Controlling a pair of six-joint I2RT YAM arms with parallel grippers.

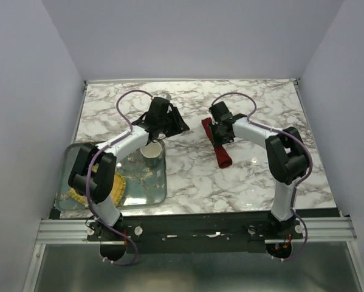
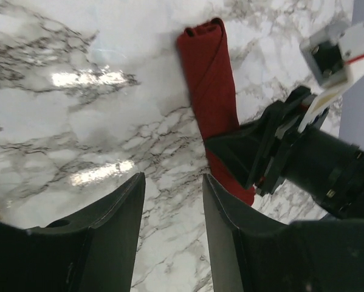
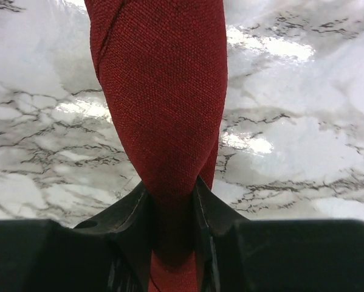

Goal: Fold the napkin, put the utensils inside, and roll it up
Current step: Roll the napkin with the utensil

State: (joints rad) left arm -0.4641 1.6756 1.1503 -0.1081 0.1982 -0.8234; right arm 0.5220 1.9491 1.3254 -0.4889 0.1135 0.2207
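The dark red rolled cloth napkin (image 3: 163,91) looks soft and floppy, so a mid-length hold suits it. The right fingers (image 3: 128,214) pinch it there. The left fingers (image 2: 109,231) stand apart, empty.

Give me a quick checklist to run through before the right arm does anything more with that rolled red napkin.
1. Napkin rolled into a tube on the marble: ok.
2. Right fingers pinching the napkin from both sides: ok.
3. Left fingers open over bare marble, clear of the napkin: ok.
4. Utensils inside the roll: cannot tell, none show.
5. Cup standing apart from the napkin: ok.
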